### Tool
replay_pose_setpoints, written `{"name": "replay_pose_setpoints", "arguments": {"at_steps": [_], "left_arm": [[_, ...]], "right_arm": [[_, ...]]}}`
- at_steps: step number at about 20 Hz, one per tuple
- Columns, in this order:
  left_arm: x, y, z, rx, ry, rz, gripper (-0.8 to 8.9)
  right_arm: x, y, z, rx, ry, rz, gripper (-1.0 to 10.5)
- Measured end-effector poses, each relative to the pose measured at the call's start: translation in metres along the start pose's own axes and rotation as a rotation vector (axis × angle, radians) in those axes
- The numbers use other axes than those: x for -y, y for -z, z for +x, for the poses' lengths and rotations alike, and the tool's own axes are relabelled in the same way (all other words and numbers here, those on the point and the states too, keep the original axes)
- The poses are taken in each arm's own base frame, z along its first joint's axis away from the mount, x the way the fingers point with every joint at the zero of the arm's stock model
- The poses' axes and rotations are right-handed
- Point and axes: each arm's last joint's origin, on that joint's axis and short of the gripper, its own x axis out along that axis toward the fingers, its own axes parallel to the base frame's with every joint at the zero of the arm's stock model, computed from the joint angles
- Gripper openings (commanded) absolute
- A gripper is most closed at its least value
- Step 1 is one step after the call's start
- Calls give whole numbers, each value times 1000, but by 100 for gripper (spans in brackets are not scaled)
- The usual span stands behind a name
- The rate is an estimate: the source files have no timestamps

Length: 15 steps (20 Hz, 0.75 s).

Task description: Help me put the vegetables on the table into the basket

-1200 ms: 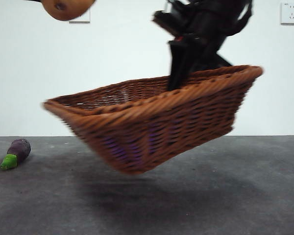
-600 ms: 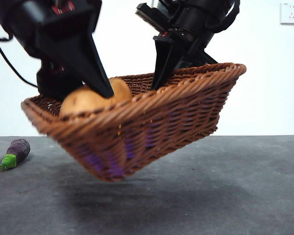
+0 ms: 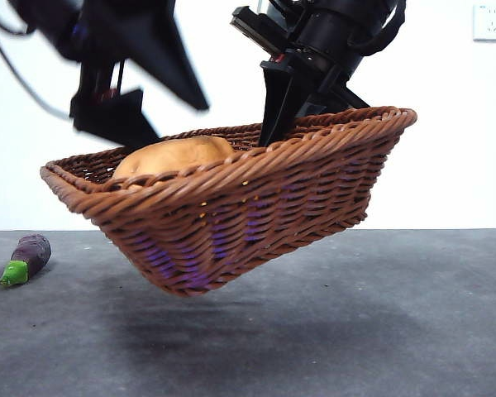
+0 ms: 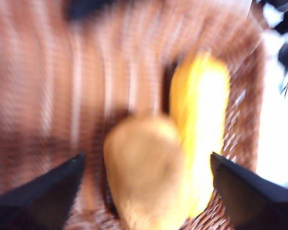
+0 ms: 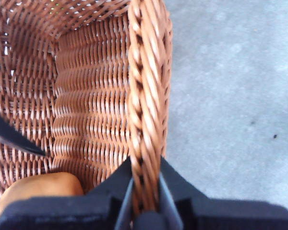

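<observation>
Far left on the desk lies the eggplant, the only veg not yet in, long axis running from green cap near the front up-and-back to the purple end, well apart from the basket. Next over, the left end effector hangs above the basket's low side, jaws spread and empty, w/ potato and corn lying side by side, touching, under it. Right end effector is clenched on the basket's rim and holds it tilted off the desk, so the left arm is free and looks nearer; the eggplant sits below and to the left of it in front view.
</observation>
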Motion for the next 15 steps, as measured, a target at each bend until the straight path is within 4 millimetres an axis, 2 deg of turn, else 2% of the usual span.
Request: {"name": "replay_pose_setpoints", "arguments": {"at_steps": [4,7,9,12,14,15], "left_arm": [[10,-21,-32,4,-97,-37,476],[2,-40,-78,108,-396,-152,476],[-17,-37,-109,158,-594,-268,476],[-60,-13,-140,193,-698,-488,476],[-87,2,-151,207,-722,-600,476],[-100,6,-149,191,-728,-635,476]], "right_arm": [[3,0,-1,3,4,6,-12],[17,-1,-9,14,25,38,-12],[27,-1,-26,50,42,52,-12],[36,1,-60,146,70,55,-12],[43,3,-76,189,89,62,-12],[47,3,-80,199,98,70,-12]]}}
